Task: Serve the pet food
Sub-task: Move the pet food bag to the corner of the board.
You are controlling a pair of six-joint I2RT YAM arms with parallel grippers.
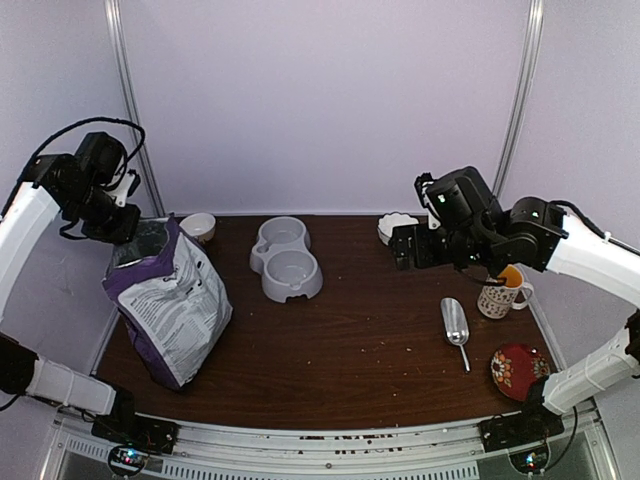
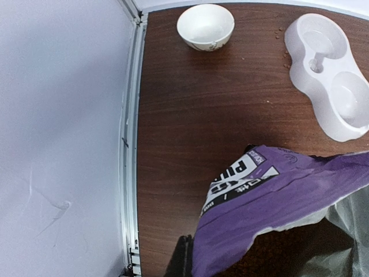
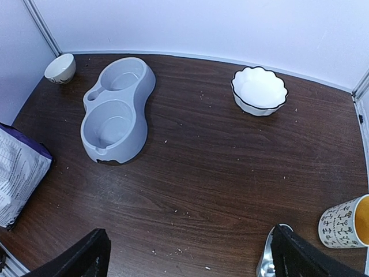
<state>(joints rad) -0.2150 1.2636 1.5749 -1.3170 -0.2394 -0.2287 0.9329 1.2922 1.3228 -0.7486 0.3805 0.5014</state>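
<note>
The pet food (image 2: 288, 254) lies loose inside the purple bag (image 1: 170, 300) at the left. I judge it to be light pellets that spill easily, in a soft, floppy sack. Your left gripper (image 1: 128, 232) is pinched tight on the bag's top rim, probably the best hold. Your right gripper (image 3: 193, 262) hangs spread wide, holding nothing, near the metal scoop (image 1: 455, 322) at the near right. The grey double bowl (image 1: 286, 262) sits far centre.
</note>
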